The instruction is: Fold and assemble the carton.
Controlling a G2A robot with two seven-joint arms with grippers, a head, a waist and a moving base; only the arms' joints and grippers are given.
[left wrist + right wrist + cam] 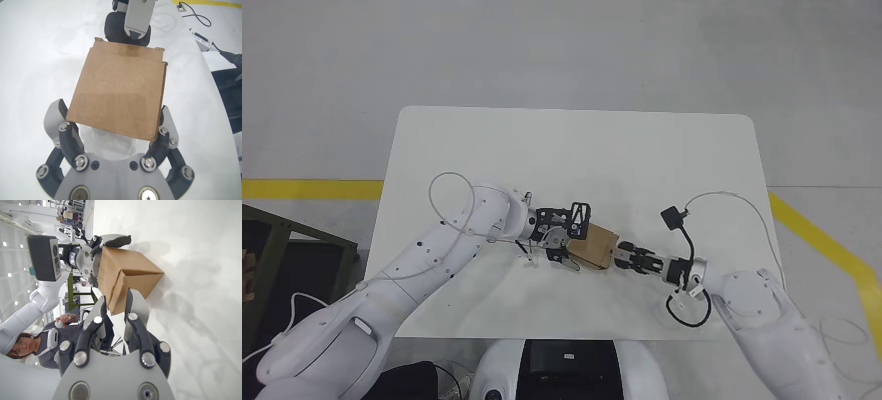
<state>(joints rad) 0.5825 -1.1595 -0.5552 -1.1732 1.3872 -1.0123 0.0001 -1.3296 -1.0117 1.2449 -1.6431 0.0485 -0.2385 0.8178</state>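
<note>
Left fingers (54, 115) straddle the carton (117, 91) sides; right fingers (136, 306) pinch its end flap. Best fold squarely, left bracing.

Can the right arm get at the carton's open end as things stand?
Probably yes: the right gripper sits at that end of the carton, nothing between, while the left gripper straddles the opposite end.

Plain brown carton (119, 89), white table (642, 150), yellow floor stripe (302, 189).
</note>
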